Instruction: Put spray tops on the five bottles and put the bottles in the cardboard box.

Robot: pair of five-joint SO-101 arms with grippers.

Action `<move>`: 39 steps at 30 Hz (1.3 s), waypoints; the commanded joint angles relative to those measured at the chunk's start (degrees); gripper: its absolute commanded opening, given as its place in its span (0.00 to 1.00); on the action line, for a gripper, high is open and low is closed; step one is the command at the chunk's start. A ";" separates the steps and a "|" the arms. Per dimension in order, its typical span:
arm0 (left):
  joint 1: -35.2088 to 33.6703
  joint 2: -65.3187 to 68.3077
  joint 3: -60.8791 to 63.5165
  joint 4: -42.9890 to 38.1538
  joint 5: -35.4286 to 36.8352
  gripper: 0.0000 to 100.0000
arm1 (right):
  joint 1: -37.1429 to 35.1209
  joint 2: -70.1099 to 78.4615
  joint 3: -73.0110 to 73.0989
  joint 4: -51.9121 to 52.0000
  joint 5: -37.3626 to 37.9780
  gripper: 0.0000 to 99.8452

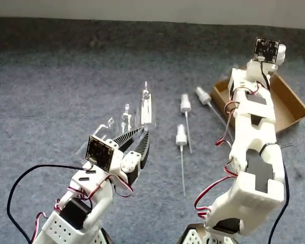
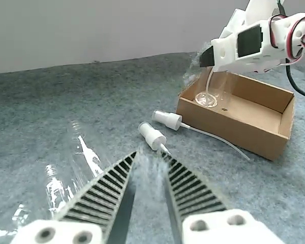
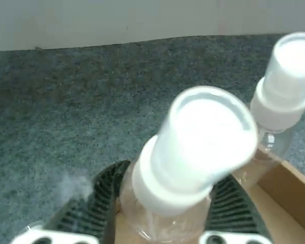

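right wrist view: bottle [image 3: 145, 221] upright, spray top [image 3: 203, 140] up

a grey carpeted table [image 1: 51, 76] carried 3 clear bottles [image 1: 146, 108] lying flat, 3 loose spray tops [image 1: 181, 136] beside them and the cardboard box [image 1: 295, 104].

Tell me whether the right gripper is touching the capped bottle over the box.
Touching. The right wrist view shows the right gripper clamped against both sides of the capped bottle.
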 commanded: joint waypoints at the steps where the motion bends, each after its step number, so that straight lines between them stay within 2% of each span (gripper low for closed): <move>1: -0.75 -0.57 1.01 -0.88 0.35 0.00 | -0.84 -0.40 -4.00 -1.63 0.18 0.13; 17: -0.75 -0.48 1.01 -0.88 0.35 0.00 | -0.84 6.37 -9.19 -1.19 0.18 0.14; 22: -0.75 -0.48 1.01 -0.88 0.35 0.00 | -0.84 6.29 -8.92 -1.19 0.18 0.21; 35: -0.75 -0.40 1.01 -0.88 0.35 0.00 | -0.31 6.20 -8.84 -1.10 0.18 0.22; 39: -0.75 -0.40 1.01 -0.88 0.35 0.00 | -0.31 6.20 -8.84 -1.10 0.18 0.27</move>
